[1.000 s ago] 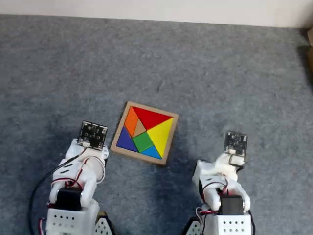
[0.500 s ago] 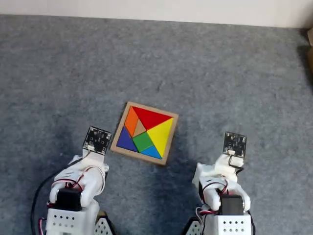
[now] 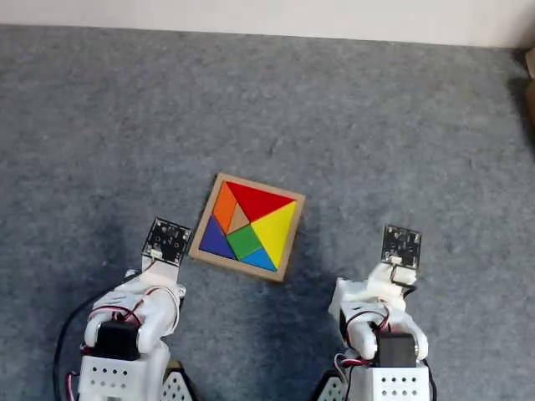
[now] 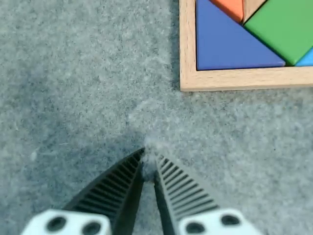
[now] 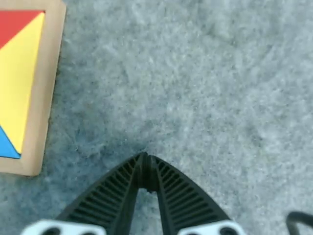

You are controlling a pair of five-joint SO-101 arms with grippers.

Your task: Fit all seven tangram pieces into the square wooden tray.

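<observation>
On the grey carpet (image 3: 376,125) the wooden tray (image 3: 206,215) looks full of tangram pieces (image 3: 272,224), so the job seems done, and the left gripper (image 4: 149,156) and right gripper (image 5: 145,161), one near each side, both pinched shut on nothing, need only rest.

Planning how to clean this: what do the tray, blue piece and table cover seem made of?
Tray: pale wood, matte, faint grain on its rim. Blue piece: probably painted wood, flat matte colour, though plastic is possible. Cover: grey felt or carpet, fuzzy fibres visible.
</observation>
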